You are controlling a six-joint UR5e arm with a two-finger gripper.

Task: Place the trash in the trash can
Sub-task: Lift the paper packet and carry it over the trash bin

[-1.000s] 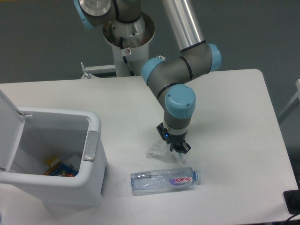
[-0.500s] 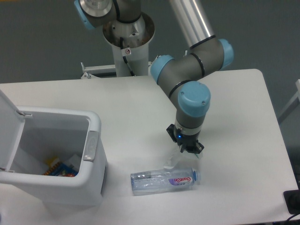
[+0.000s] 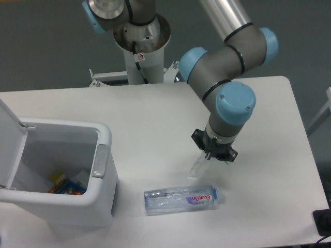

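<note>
Gripper: our black two-finger gripper (image 3: 214,155) hangs well above the table, right of centre, and appears to be closed on the small clear angular plastic packaging piece (image 3: 197,166), which dangles from it down and to the left.
Packaging piece: held at its upper end, its lower tip clear of the tabletop.
Bottle: the clear plastic bottle with a purple-red label and pale blue cap (image 3: 180,198) lies on its side on the white table (image 3: 155,113), just below the packaging piece, cap pointing right.
Trash can: the white boxy plastic bin with a grey strip on its rim (image 3: 101,155) stands at the left edge, lid open, some colourful scraps inside.
Step in hand: we judge the packaging piece is picked and ready for carrying.
Next move: we should lift it clear of the bottle, carry it left over the bin's open mouth, then release; the bottle remains.
</note>
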